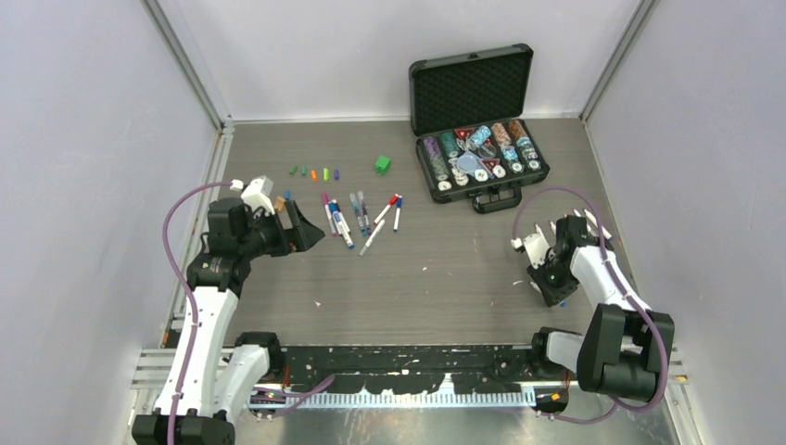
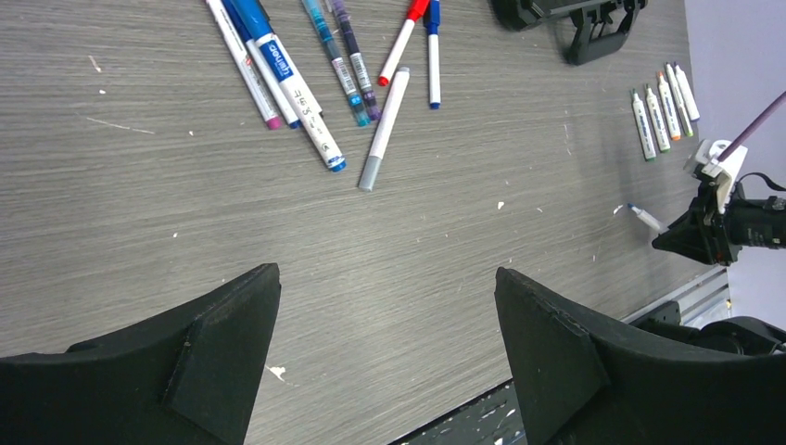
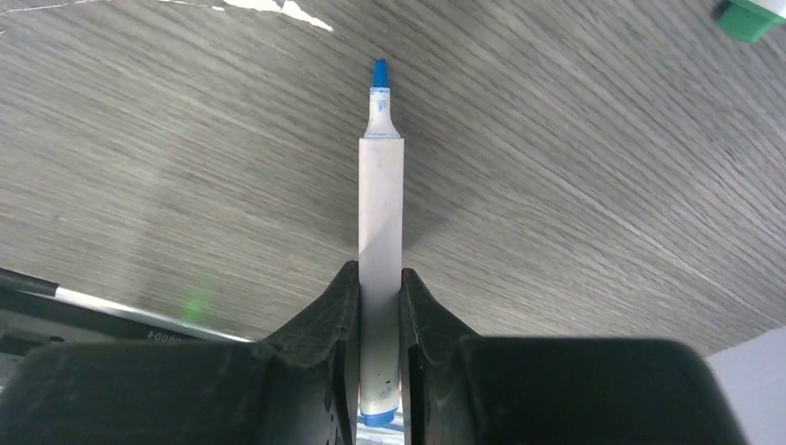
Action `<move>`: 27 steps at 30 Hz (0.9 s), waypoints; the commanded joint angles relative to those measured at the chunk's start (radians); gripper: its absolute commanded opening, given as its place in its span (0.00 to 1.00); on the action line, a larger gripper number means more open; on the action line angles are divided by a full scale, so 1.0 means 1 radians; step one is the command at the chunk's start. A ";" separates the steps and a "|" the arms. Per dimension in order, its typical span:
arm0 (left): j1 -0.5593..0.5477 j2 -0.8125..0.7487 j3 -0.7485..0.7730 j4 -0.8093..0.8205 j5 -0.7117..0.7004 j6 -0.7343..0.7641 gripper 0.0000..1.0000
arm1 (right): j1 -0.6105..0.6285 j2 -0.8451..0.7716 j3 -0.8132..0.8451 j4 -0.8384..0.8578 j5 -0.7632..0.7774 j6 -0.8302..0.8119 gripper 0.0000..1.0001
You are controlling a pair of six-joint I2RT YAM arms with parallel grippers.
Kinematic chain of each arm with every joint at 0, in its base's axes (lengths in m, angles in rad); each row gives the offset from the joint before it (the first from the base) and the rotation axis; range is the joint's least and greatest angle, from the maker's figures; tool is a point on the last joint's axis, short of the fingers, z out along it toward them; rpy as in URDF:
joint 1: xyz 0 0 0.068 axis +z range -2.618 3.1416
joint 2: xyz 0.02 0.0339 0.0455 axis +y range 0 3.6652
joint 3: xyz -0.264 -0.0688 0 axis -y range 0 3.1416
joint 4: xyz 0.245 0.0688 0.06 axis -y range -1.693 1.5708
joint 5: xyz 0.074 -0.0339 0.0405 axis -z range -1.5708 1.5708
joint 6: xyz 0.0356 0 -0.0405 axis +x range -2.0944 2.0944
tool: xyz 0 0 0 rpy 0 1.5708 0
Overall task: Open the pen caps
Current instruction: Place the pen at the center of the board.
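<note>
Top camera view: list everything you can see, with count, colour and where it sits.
Pens: about eight, white, blue, teal, purple, red; loose cluster in the middle.
Markers: four, white barrels; row by the right edge.
Held marker: one, white with bare blue tip; in the right gripper.
Caps: about five, green, orange, blue; row behind the pens.
Cube: one, green; right of the caps.
Case: one, black, open; far right.
Chips: many, multicoloured; inside the case.
Left gripper: open, empty; just left of the pens.
Right gripper: shut on the held marker.
</note>
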State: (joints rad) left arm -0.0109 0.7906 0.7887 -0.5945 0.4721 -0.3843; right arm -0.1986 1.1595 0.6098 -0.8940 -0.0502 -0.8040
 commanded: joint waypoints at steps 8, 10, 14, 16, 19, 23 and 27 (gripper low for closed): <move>0.004 -0.004 0.015 0.035 0.001 0.015 0.88 | -0.003 0.091 -0.054 0.097 -0.036 -0.012 0.38; 0.003 0.001 0.014 0.039 0.007 0.013 0.88 | -0.003 0.097 -0.052 0.091 -0.041 -0.012 0.40; 0.003 0.018 0.005 0.051 0.057 0.004 0.88 | -0.003 0.096 -0.023 0.060 -0.061 -0.006 0.43; 0.004 0.037 0.002 0.052 0.083 -0.008 0.88 | -0.004 0.084 0.016 0.034 -0.064 0.000 0.46; 0.003 0.073 0.004 0.043 0.117 -0.020 0.89 | -0.003 0.047 0.084 -0.021 -0.081 0.002 0.50; 0.003 0.129 0.013 0.033 0.172 -0.057 0.89 | -0.004 -0.004 0.209 -0.108 -0.140 0.011 0.53; -0.047 0.203 0.035 -0.012 0.105 -0.083 0.88 | -0.003 -0.035 0.333 -0.183 -0.286 0.073 0.54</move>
State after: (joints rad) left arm -0.0151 0.9409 0.7887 -0.5823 0.5892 -0.4316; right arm -0.2005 1.1751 0.8124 -0.9810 -0.1699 -0.7940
